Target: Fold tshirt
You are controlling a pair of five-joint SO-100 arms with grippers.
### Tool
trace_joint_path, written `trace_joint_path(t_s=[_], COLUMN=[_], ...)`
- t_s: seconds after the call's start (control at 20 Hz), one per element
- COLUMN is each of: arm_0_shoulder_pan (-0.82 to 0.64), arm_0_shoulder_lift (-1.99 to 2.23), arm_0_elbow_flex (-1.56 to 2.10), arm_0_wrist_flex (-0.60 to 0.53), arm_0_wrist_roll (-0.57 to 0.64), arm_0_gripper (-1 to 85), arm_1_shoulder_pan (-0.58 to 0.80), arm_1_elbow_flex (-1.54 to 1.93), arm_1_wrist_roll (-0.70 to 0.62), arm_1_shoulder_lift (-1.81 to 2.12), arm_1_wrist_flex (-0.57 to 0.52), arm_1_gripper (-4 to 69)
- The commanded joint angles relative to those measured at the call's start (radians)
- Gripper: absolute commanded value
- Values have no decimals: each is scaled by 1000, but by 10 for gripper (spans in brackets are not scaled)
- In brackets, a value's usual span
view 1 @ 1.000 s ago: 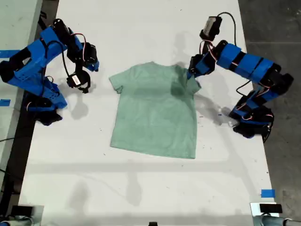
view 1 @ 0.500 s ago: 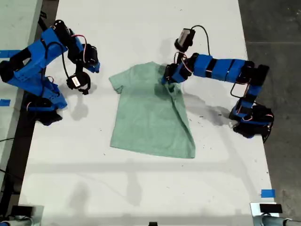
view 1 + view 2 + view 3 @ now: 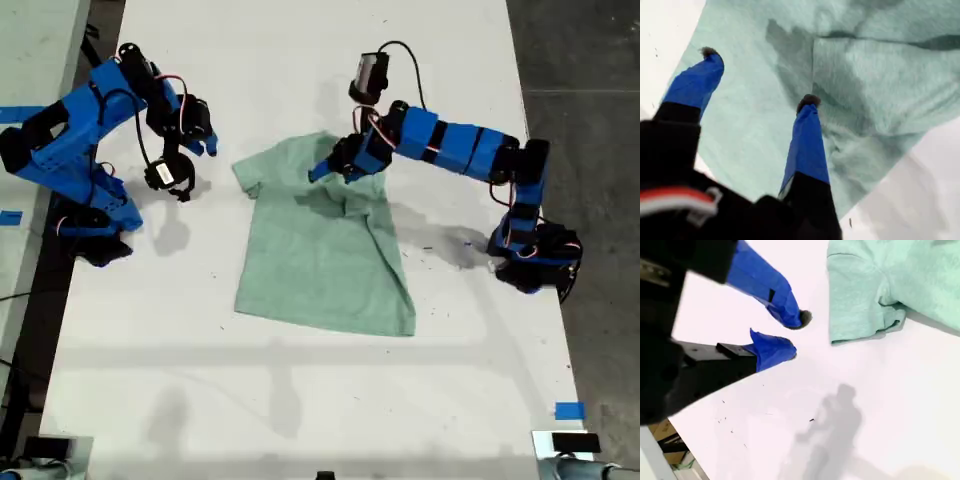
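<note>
One sleeve of the tshirt (image 3: 320,245) lies folded inward; my first pincer (image 3: 760,75) gapes above it, my second pincer (image 3: 792,335) empty, slightly parted.

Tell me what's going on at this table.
Two blue arms are folding a mint-green tshirt on a white table. My first claw, open, hovers above the shirt's upper middle; the sleeve on the exterior view's right is already folded across the body. My second claw hangs open over bare table, apart from the other sleeve, which lies flat and unfolded.
</note>
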Motion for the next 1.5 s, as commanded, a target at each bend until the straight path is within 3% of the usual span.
trace_joint_path(t_s=[0.0,0.05,0.15,0.2,0.3,0.5,0.9,1.2,1.3,1.45], arm_0_shoulder_pan=[26,26,25,26,28,-6,-132,-179,-175,-147], arm_0_shoulder_lift=[5,2,-11,-15,-21,-64,-334,-620,-695,-724], arm_0_elbow_flex=[-18,-20,-25,-28,-37,-57,26,-2,-34,-49], arm_0_wrist_flex=[-12,-12,-11,-12,-20,-31,-291,-437,-449,-463], arm_0_wrist_roll=[-11,-11,-11,-6,17,74,215,256,256,250], arm_0_gripper=[51,63,116,195,366,425,405,392,332,52], arm_1_shoulder_pan=[-6,-3,0,0,-3,-3,-21,-51,-51,-49], arm_1_elbow_flex=[20,83,221,278,374,499,600,676,719,767], arm_1_wrist_roll=[2,6,11,15,23,40,64,109,121,130], arm_1_shoulder_lift=[249,307,407,446,523,666,836,991,1043,1086], arm_1_wrist_flex=[94,104,101,104,104,109,147,190,193,193], arm_1_gripper=[265,256,130,114,173,215,204,191,187,182])
